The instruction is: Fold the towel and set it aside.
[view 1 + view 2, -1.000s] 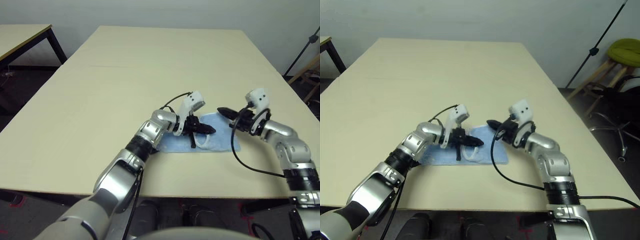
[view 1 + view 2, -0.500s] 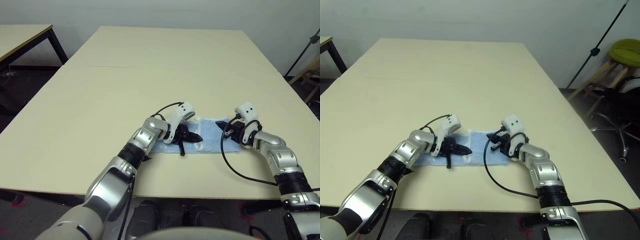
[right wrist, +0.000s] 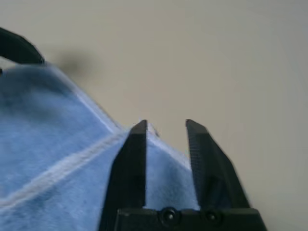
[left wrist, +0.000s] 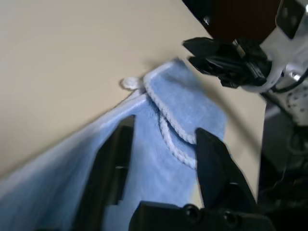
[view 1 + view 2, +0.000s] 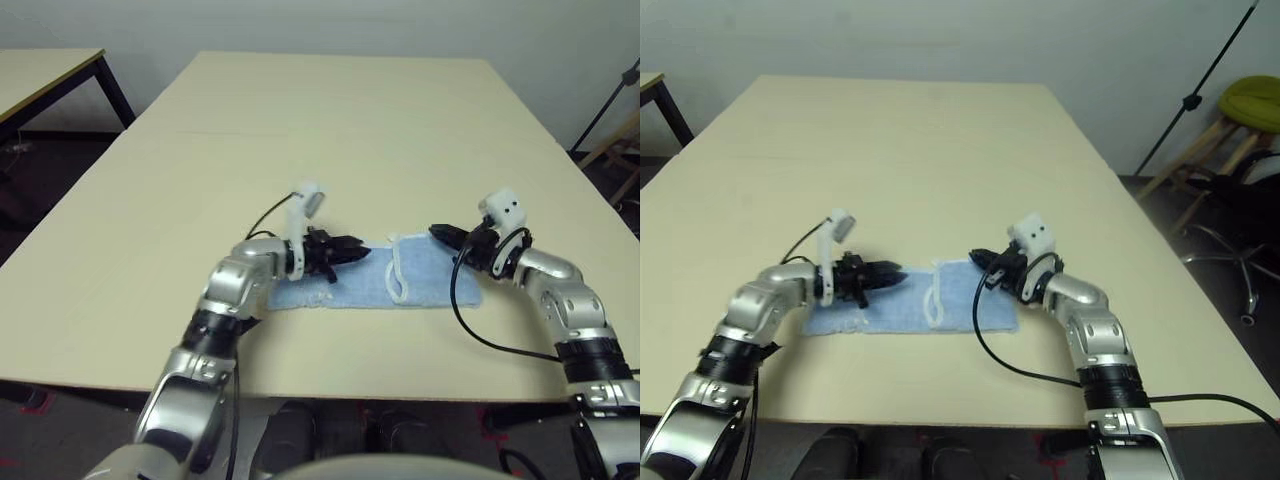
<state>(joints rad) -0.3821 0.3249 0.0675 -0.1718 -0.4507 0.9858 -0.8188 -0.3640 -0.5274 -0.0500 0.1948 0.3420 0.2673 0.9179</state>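
A: Where is the towel, and how are the jaws set?

B: It lies flat on the desk between the arms, a white-edged fold across its middle. On the left gripper the jaws are seen apart over the cloth, nothing held. On the right gripper they are parted above a corner, also empty.

A: What should be minded for the next fold?

B: Probably, corners should be pinched through both layers and edges matched before release.
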